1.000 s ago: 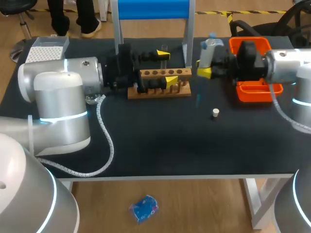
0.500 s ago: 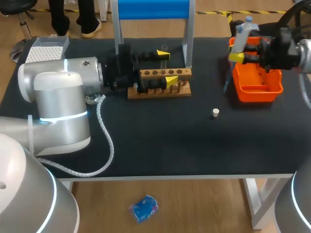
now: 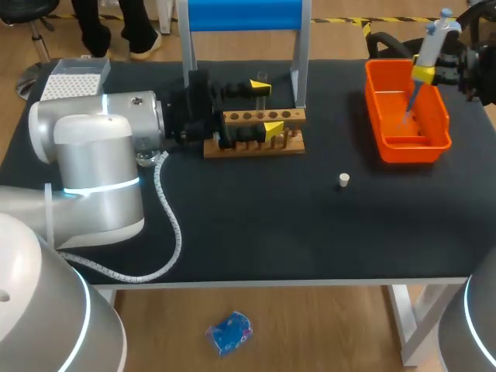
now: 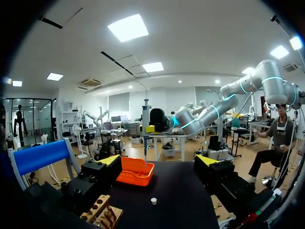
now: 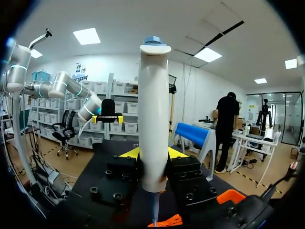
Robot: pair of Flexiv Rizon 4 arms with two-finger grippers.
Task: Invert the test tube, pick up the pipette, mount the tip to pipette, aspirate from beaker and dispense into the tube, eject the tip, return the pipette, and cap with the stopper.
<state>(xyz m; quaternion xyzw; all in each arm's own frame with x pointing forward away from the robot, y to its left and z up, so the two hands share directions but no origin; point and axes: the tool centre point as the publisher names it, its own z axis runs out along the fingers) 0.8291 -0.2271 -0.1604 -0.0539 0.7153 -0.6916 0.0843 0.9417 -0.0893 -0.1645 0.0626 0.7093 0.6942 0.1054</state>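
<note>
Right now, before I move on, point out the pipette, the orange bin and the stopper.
pipette [image 5: 153, 119], right wrist view, middle of its white barrel.
orange bin [image 3: 409, 153], head view, its near wall, facing the camera.
stopper [image 3: 344, 180], head view, middle of its top.

The left arm [image 3: 93, 155] is fat, rounded silver-grey cylinders with a glowing pale-blue ring at the joint, and a white spiral-wrapped cable [image 3: 179, 232] trails from it. The left tool [image 4: 158, 160] and right tool [image 5: 152, 152] are blocky black, screw-studded, tipped bright yellow.
</note>
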